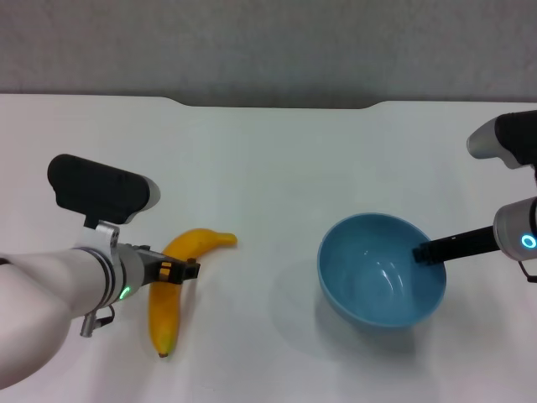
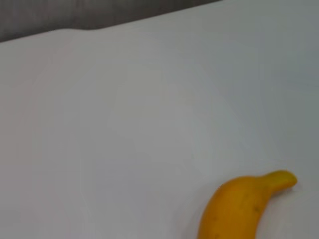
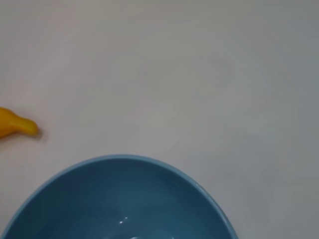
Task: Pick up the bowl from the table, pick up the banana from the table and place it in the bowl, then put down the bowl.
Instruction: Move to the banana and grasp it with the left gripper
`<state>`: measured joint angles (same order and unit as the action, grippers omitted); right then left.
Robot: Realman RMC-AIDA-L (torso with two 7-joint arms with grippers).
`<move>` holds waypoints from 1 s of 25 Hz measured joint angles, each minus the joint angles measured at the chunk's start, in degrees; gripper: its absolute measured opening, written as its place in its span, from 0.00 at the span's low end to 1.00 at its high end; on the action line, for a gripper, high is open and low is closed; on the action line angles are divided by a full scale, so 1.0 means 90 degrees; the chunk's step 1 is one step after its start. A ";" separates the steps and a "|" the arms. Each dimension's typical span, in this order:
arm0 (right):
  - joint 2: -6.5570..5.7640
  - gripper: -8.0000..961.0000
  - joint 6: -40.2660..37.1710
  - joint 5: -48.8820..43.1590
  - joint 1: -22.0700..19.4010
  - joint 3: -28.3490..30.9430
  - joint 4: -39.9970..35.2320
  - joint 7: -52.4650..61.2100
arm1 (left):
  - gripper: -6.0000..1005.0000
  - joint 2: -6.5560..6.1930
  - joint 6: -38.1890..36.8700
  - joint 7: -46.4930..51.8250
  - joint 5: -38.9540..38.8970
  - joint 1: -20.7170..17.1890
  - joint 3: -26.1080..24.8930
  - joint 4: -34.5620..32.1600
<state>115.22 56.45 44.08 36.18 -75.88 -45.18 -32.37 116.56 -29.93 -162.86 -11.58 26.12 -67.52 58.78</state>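
The light-blue bowl [image 1: 382, 270] is at the right, held a little above the white table [image 1: 268, 168], with its shadow under it. My right gripper [image 1: 426, 252] is shut on the bowl's right rim, one finger inside. The bowl's rim fills the bottom of the right wrist view [image 3: 124, 164]. The orange-yellow banana [image 1: 172, 294] lies on the table at the left, dark tip toward me. My left gripper [image 1: 180, 270] reaches in from the left and is open over the banana's bend. The banana's stem end shows in the left wrist view [image 2: 244, 204] and the right wrist view [image 3: 15, 125].
The table's far edge has a shallow notch [image 1: 277, 105] against the grey wall [image 1: 268, 42]. Bare white tabletop lies between the banana and the bowl.
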 joint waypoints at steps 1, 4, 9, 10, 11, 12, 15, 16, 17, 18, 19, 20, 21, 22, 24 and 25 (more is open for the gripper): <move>0.0000 0.05 0.0012 0.0017 -0.0010 -0.0008 -0.0041 0.0001 | 0.79 0.0000 0.0001 0.0000 0.0000 0.0001 -0.0002 -0.0024; 0.0000 0.05 0.0029 0.0041 -0.0015 -0.0035 -0.0105 0.0001 | 0.83 -0.0002 0.0001 0.0000 0.0000 0.0024 0.0001 -0.0112; 0.0000 0.05 0.0058 0.0044 -0.0018 -0.0025 -0.0165 0.0003 | 0.86 0.0020 -0.0052 0.0000 -0.0040 0.0089 0.0049 -0.0212; 0.0000 0.05 0.0068 0.0044 -0.0021 -0.0023 -0.0184 0.0003 | 0.86 0.0023 -0.0062 0.0000 -0.0050 0.0091 0.0051 -0.0215; 0.0000 0.05 0.0074 0.0044 -0.0023 -0.0021 -0.0203 0.0003 | 0.86 0.0023 -0.0065 0.0000 -0.0051 0.0091 0.0054 -0.0215; 0.0000 0.05 0.0073 0.0044 -0.0024 -0.0020 -0.0207 0.0003 | 0.86 0.0023 -0.0068 0.0000 -0.0052 0.0091 0.0056 -0.0215; 0.0000 0.05 0.0068 0.0044 -0.0022 -0.0029 -0.0225 0.0003 | 0.87 0.0026 -0.0082 0.0000 -0.0055 0.0091 0.0050 -0.0217; 0.0000 0.05 0.0068 0.0044 -0.0021 -0.0036 -0.0245 0.0003 | 0.87 0.0026 -0.0083 0.0000 -0.0057 0.0091 0.0048 -0.0218; 0.0000 0.05 0.0068 0.0044 -0.0024 -0.0042 -0.0275 0.0003 | 0.86 0.0025 -0.0087 0.0000 -0.0061 0.0091 0.0045 -0.0221; 0.0000 0.05 0.0073 0.0044 -0.0034 -0.0046 -0.0308 0.0003 | 0.86 0.0025 -0.0093 0.0000 -0.0061 0.0092 0.0044 -0.0223; 0.0002 0.05 0.0078 0.0044 -0.0043 -0.0048 -0.0336 0.0003 | 0.86 0.0024 -0.0099 0.0000 -0.0063 0.0095 0.0044 -0.0224; 0.0004 0.05 0.0085 0.0044 -0.0045 -0.0048 -0.0348 0.0004 | 0.86 0.0024 -0.0105 0.0000 -0.0065 0.0097 0.0046 -0.0224; 0.0005 0.05 0.0090 0.0044 -0.0047 -0.0048 -0.0355 0.0006 | 0.86 0.0024 -0.0107 0.0000 -0.0067 0.0097 0.0047 -0.0224; 0.0006 0.05 0.0098 0.0044 -0.0046 -0.0047 -0.0358 0.0012 | 0.86 0.0024 -0.0107 0.0000 -0.0069 0.0097 0.0047 -0.0224; 0.0007 0.05 0.0099 0.0044 -0.0047 -0.0048 -0.0360 0.0013 | 0.80 0.0025 -0.0094 0.0002 -0.0070 0.0087 0.0037 -0.0231; 0.0007 0.05 0.0099 0.0044 -0.0047 -0.0049 -0.0360 0.0013 | 0.77 0.0026 -0.0082 0.0004 -0.0070 0.0081 0.0024 -0.0243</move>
<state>115.29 57.34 44.48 35.76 -76.32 -48.43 -32.25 116.79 -30.66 -162.82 -12.22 26.85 -67.30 56.60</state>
